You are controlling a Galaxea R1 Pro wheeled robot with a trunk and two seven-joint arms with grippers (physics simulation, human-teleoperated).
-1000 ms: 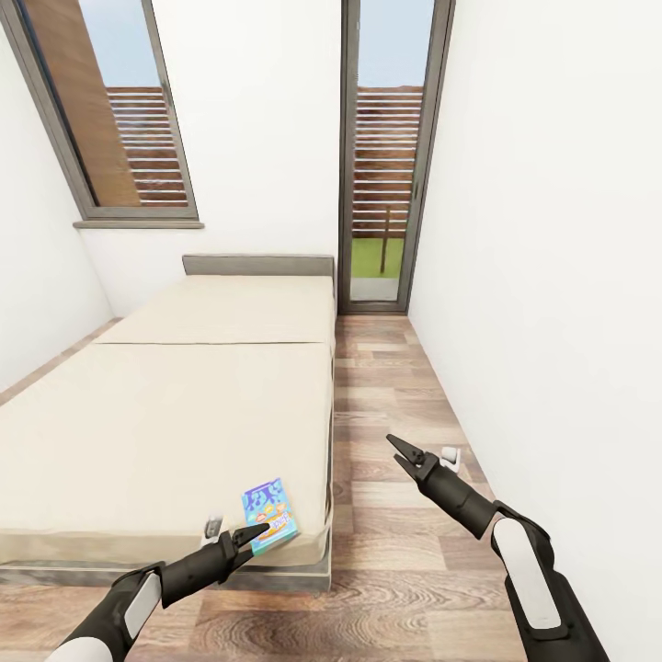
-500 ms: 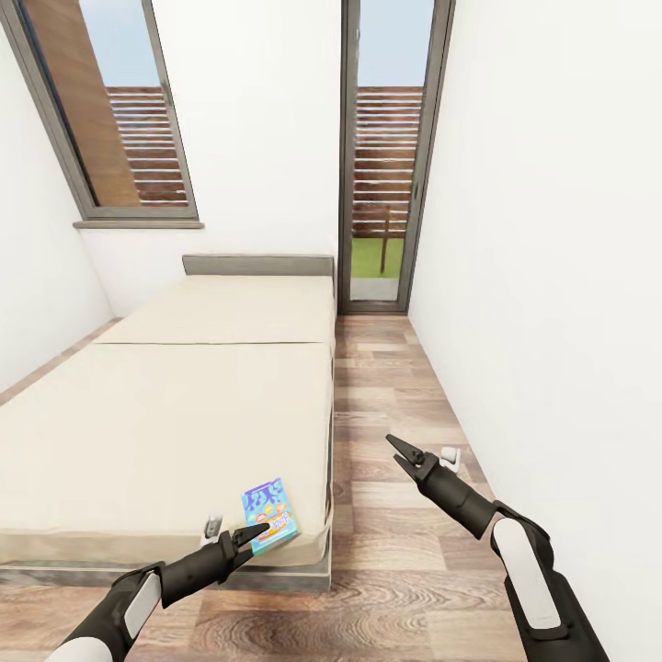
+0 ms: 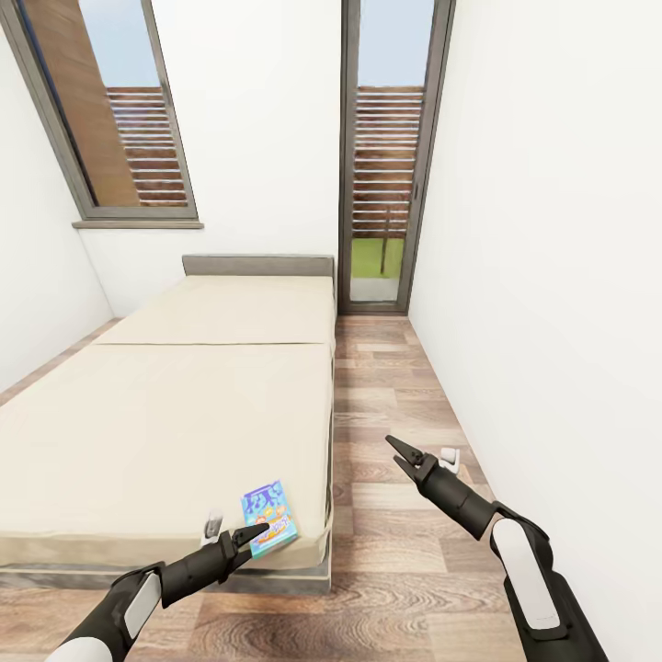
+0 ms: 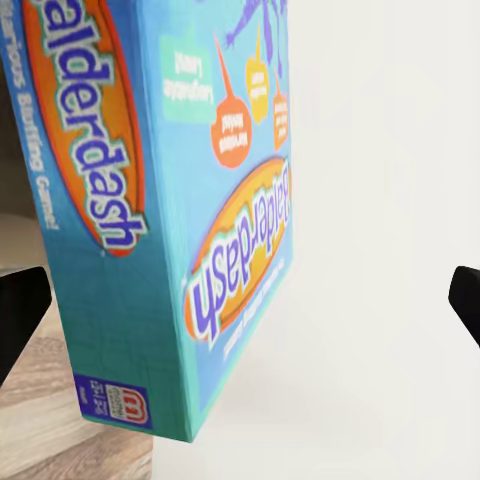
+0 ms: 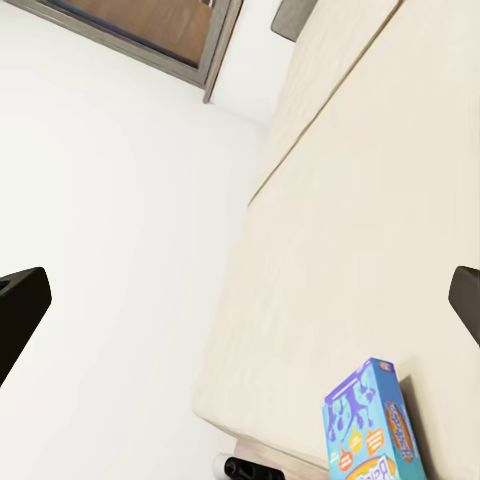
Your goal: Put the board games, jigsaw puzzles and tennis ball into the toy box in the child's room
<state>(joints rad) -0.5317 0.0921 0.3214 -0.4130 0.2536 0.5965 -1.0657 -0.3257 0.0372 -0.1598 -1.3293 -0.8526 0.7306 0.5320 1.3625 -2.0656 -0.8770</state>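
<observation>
One small blue board game (image 3: 268, 518) lies flat on the cream bed (image 3: 165, 414), close to the mattress's near corner on the side facing the strip of wood plank floor (image 3: 386, 414); its lid carries orange ovals lettered "Balderdash", read plainly in the left wrist view (image 4: 190, 200), and it also shows low in the right wrist view (image 5: 370, 425). The left gripper (image 3: 250, 533) is just beside the box's near edge, its dark fingers spread apart with the box not between them; whether a tip touches the cardboard cannot be told. The right gripper (image 3: 397, 450) hangs over the floor on the far side of the mattress edge, well apart from the box, its fingers parted and empty. Beyond the bed stand a grey headboard (image 3: 257, 265), white walls, a slanted window (image 3: 110, 110) and a tall glazed door (image 3: 386, 156) giving on wooden slats and grass.
</observation>
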